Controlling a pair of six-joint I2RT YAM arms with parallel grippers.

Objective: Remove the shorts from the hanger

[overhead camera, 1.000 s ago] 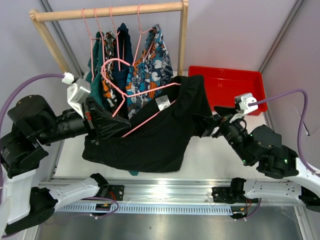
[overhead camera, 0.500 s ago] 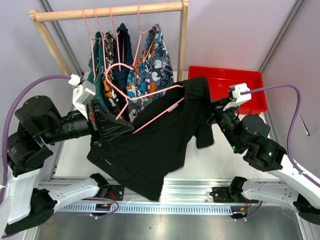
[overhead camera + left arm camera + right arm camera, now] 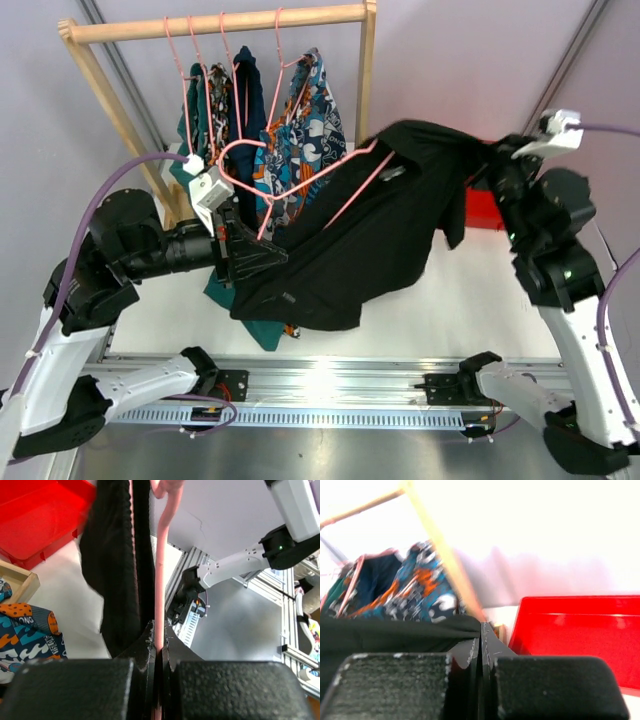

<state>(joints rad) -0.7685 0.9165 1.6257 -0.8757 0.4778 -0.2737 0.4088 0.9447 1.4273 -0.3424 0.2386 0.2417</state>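
One red bin [image 3: 560, 605], contents unclear

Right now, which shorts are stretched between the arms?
The plain black pair, on the pink hanger in the left tool; the navy pair and patterned pair hang on the wooden rail.

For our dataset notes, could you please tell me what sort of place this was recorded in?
Probably a robotics lab cell rather than a home: robot arms bolted to an aluminium rail, plain grey panel walls, and a small wooden rack with a red bin set out as props.
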